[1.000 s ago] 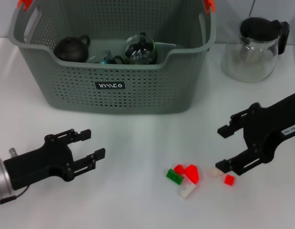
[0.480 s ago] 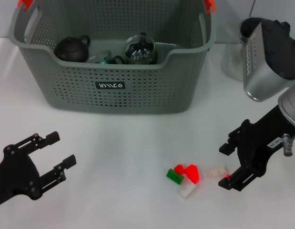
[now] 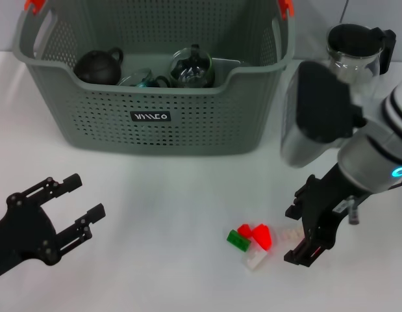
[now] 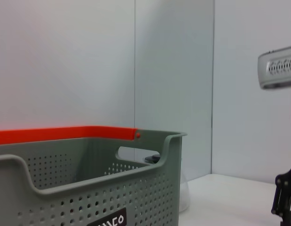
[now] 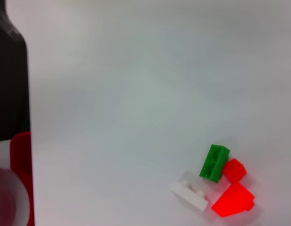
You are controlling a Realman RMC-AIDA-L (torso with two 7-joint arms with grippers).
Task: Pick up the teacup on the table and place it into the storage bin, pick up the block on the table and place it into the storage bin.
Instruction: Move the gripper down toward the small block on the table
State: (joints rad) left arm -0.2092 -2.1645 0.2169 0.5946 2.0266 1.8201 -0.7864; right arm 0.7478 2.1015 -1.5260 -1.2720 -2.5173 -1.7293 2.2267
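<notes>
Several small blocks lie on the white table: a green block, a red one, a white one and a pale block. My right gripper points down at the table, open, with one finger on each side of the pale block. In the right wrist view a red piece sits beside a dark finger. The storage bin stands at the back. A teal-tinted teacup sits inside it. My left gripper hovers open at the front left, holding nothing.
Inside the bin, a black teapot and a glass teapot flank the cup. A glass jug with a black lid stands at the back right, behind my right arm. The green, red and white blocks lie between the two grippers.
My right arm swung in over the table and turned its gripper down onto the pale block, hiding the small red block. My left gripper drew back to the front left, then held still.
</notes>
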